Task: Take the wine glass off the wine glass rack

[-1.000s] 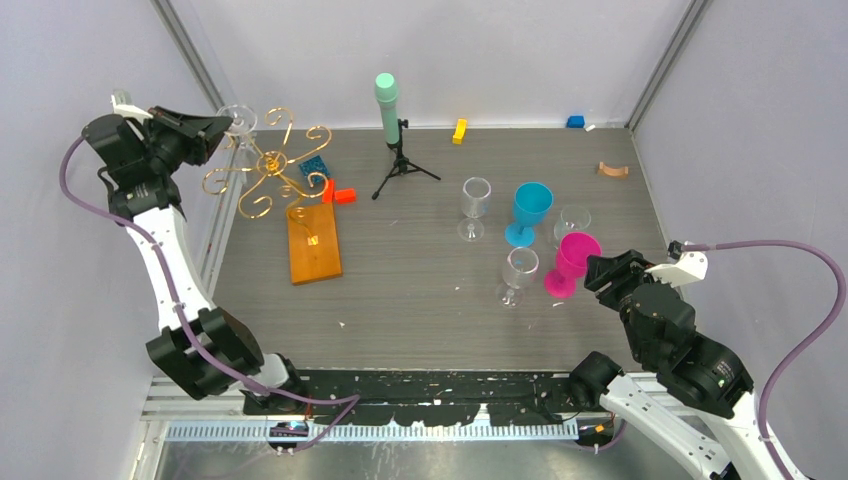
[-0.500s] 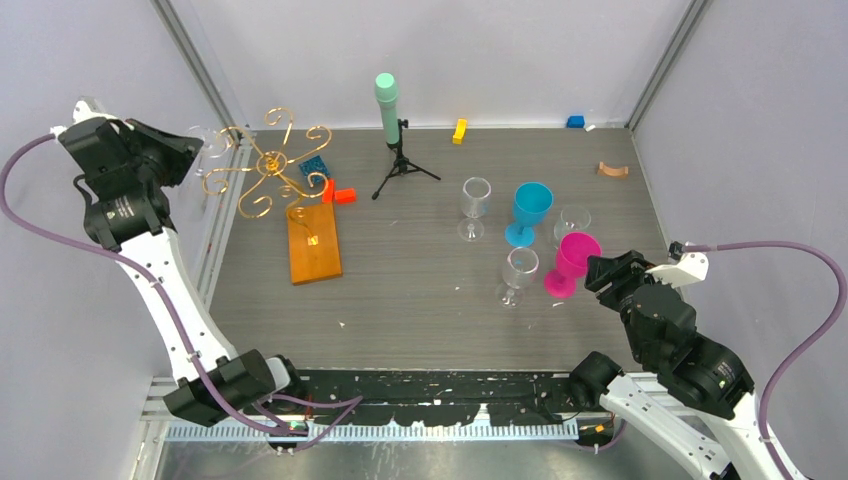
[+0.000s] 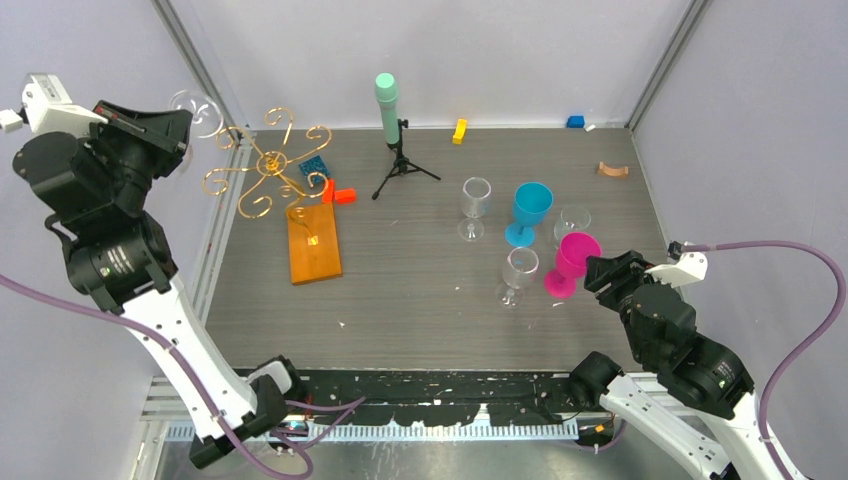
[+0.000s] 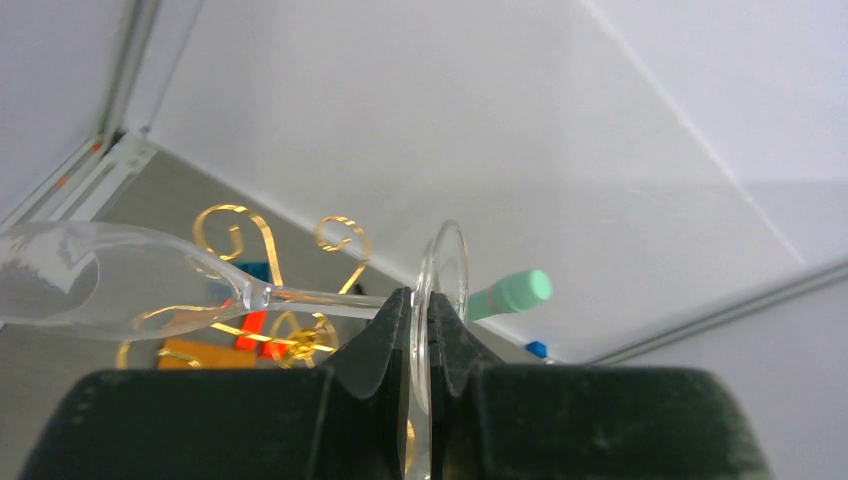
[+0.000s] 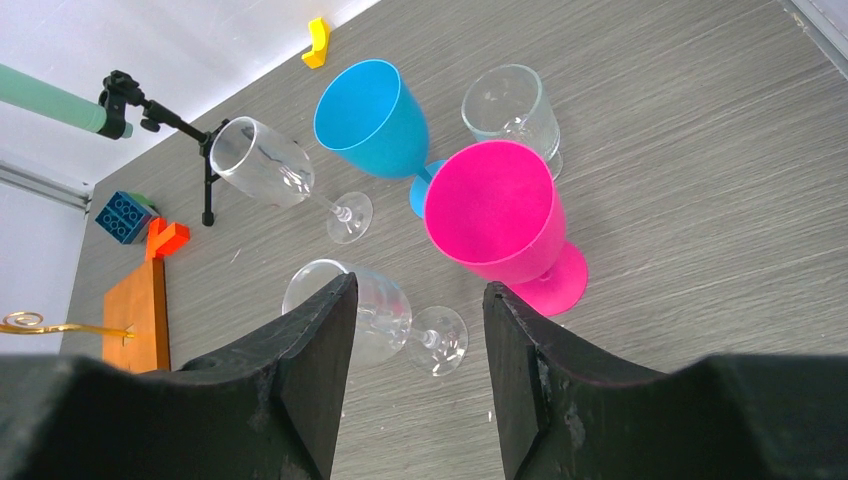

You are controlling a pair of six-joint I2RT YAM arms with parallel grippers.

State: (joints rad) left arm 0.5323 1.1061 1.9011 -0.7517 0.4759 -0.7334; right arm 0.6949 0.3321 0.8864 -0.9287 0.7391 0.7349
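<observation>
Far left, the left arm is reared up high. Its left hand [image 3: 183, 122] is pinched nearly shut on the round foot of the wine glass [image 3: 197, 108]. From the wrist view, the hand [image 4: 422, 305] has the foot edge-on between its two fingers. The wine glass [image 4: 90, 285] lies sideways, with the stem running out to the left and the bowl at the far end. The glass is up in the air, just left of the wine glass rack [image 3: 270, 162], over the frame rail at the edge of the surface [image 3: 420, 290] and hanging on none of the rack's arms.

The rack stands at the back left, its gold scrolls spread around the centre post and its orange wooden base reaching towards the near side. A blue brick [image 3: 315, 167] and a red-orange block [image 3: 341, 194] lie just beside the rack on its right.

Further right, a black tripod [image 3: 402, 165] holds a mint-green cylinder [image 3: 387, 100] upright, and a yellow block [image 3: 459, 131] sits by the back wall.

Right of the middle is a cluster of stemware, all upright:
- a tall clear glass [image 3: 475, 205]
- a blue goblet [image 3: 530, 210]
- a low clear glass [image 3: 572, 222]
- a pink goblet [image 3: 575, 258]
- a near clear glass [image 3: 518, 272]

The right hand [image 3: 600, 272] hovers just beside the pink goblet with its fingers parted and nothing between them. Its own camera looks down past them onto the cluster.
</observation>
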